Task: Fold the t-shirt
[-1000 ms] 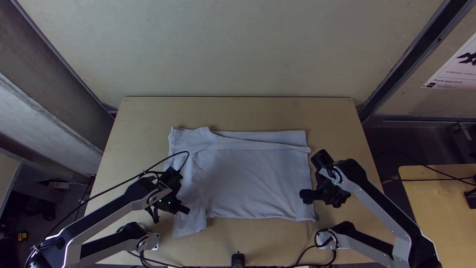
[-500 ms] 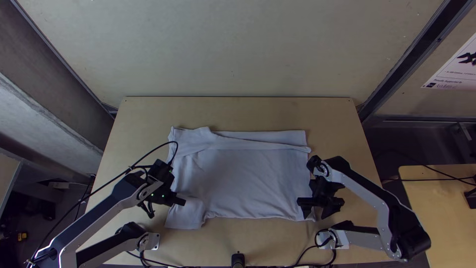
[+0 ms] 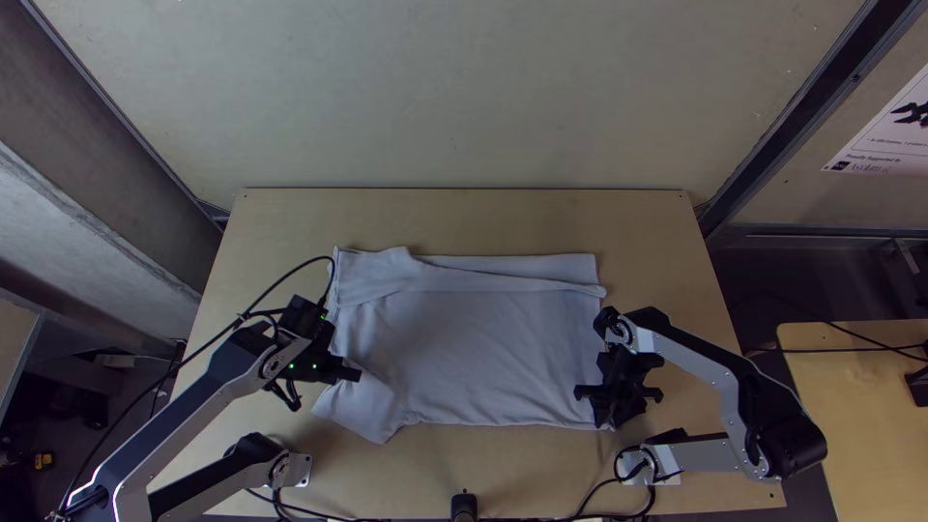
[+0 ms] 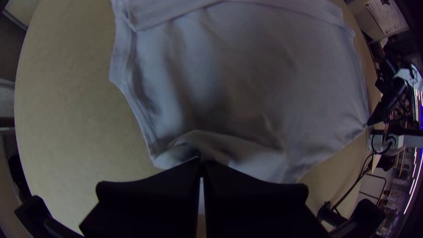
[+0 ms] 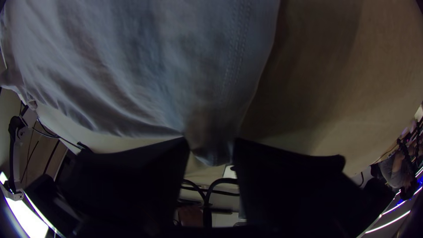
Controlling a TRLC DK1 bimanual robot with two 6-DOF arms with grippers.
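The counter (image 3: pixel 522 217) carries the shirt (image 3: pixel 483 338), which lies mostly flat at its middle, with a long fold along the far side. The left end effector (image 3: pixel 356 374) has its fingers pressed together, pinching the near-left sleeve (image 3: pixel 362 411). The right end effector (image 3: pixel 592 411) is spread, the near-right corner (image 5: pixel 213 150) between its fingers.

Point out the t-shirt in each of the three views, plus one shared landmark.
Top view: just below the picture's centre, the t-shirt.
Left wrist view: spread out beyond the left gripper.
Right wrist view: cloth narrowing to a corner between the right gripper's parted fingers.
Shared landmark: the right gripper, at that corner.
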